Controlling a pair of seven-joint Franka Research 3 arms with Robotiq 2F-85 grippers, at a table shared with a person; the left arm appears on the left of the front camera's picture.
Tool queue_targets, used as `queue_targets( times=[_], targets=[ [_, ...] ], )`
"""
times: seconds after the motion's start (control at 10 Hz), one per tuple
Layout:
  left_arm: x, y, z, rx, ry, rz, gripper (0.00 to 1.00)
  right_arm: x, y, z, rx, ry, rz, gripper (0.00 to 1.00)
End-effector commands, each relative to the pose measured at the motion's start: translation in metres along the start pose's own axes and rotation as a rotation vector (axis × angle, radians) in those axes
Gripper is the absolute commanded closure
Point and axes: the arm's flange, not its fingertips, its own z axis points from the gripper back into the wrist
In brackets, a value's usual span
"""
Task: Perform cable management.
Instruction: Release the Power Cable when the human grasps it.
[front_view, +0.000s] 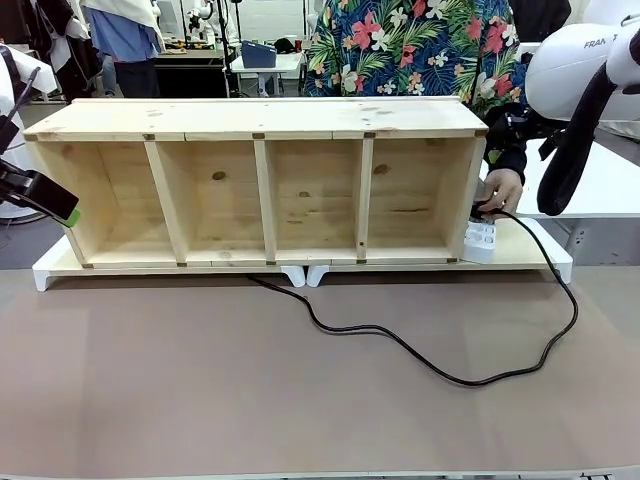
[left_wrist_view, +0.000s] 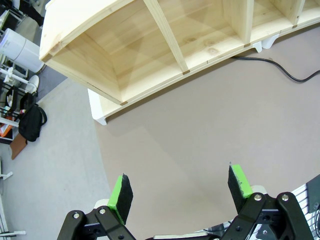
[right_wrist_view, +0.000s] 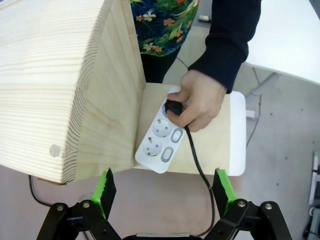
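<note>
A: Front?
B: cable (front_view: 420, 358) snakes over the brown mat (front_view: 200, 400), plug end at the power strip (front_view: 481, 240) under the person's hand (front_view: 500, 188), right of the shelf (front_view: 260, 190).
A: Left wrist?
B: left gripper (left_wrist_view: 180, 192) spread, empty, above the mat.
A: Right wrist?
B: right gripper (right_wrist_view: 165, 192) released, above the strip; hand pinches the plug (right_wrist_view: 172, 106).

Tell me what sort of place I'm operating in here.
Probably a robotics lab or workshop: a person's hand plugs the cable into a power strip beside a wooden shelf, with cluttered work tables behind.
</note>
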Motion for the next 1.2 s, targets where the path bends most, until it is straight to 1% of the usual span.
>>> queue_targets(
  times=[0.0,1.1],
  targets=[
    [0.0008,0.0007,-0.0006,0.002,-0.002,-0.005,0.00,-0.0004,0.0002,-0.0007,0.000,0.003,-0.007,0.00],
    [0.0008,0.0007,-0.0006,0.002,-0.002,-0.005,0.00,-0.0004,0.0002,-0.0007,0.000,0.003,-0.007,0.00]
  ],
)
